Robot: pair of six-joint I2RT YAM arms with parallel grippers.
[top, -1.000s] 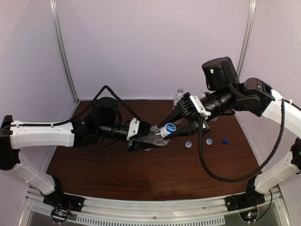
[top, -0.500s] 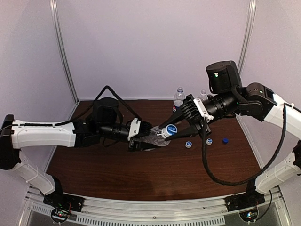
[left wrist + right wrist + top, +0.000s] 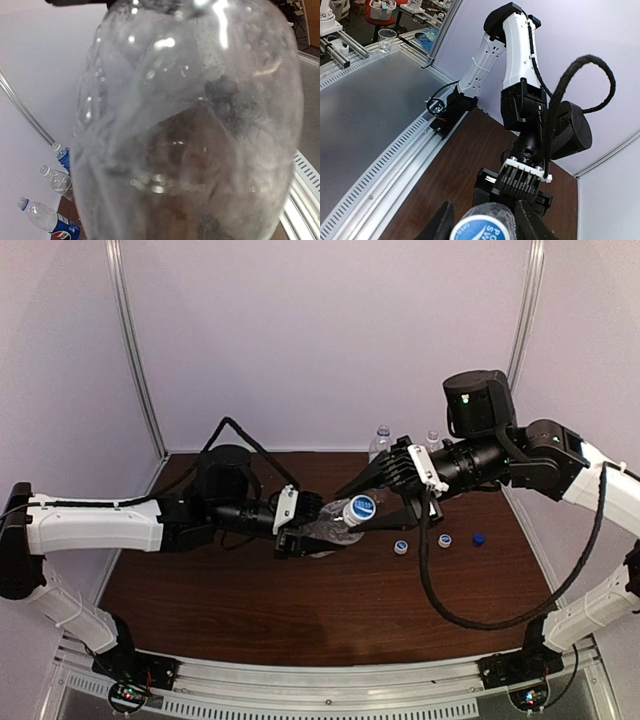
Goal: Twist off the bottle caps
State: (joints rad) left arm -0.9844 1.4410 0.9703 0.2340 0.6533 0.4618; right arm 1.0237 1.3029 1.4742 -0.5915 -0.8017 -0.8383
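One clear, crinkled plastic bottle (image 3: 333, 531) is clamped in the left pincer (image 3: 306, 525) above the brown tabletop (image 3: 250, 600). Its white, blue-centred cap (image 3: 360, 508), print unreadable, is flanked by the right pincer (image 3: 484, 222); whether it is gripped cannot be told. "Pepsi" is read on a far bottle (image 3: 47, 220).

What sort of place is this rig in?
Likely a robotics lab test cell: a dark brown wooden tabletop boxed in by plain white panel walls, cluttered workbenches beyond the slotted aluminium rail.
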